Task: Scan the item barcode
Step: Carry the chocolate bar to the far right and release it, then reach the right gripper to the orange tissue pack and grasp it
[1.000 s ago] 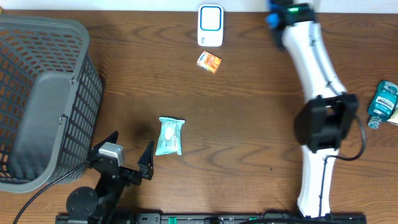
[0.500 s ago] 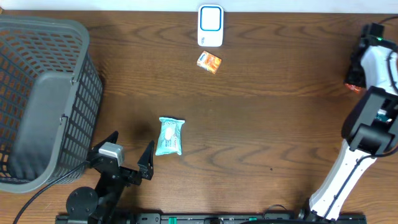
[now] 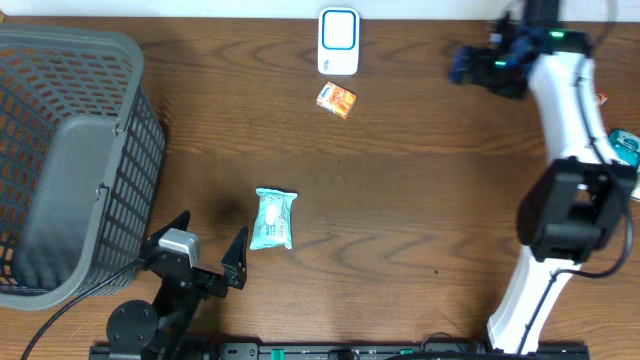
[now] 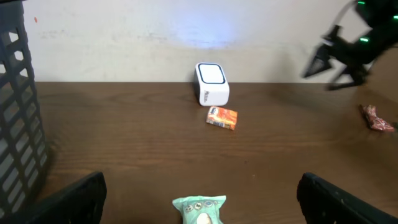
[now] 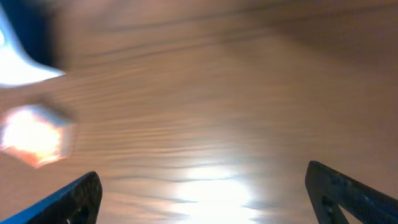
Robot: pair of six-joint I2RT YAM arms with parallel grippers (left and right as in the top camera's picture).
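1. The brown wooden tabletop carries everything.
2. A grey mesh basket stands just to the left of the left tool.
3. The left tool is held high at the near edge, its fingers spread wide with nothing between them.
4. The right tool, at the end of the white right arm, is at the far edge. It looks blurred, and its fingers are spread wide and empty.
5. The white scanner stands well to the left of the right tool.
6. A teal wipes packet lies flat just ahead of the left tool, in line with its gap.
7. A small orange box lies just beside the scanner, on its near side.
8. A small reddish wrapper lies near the right arm.
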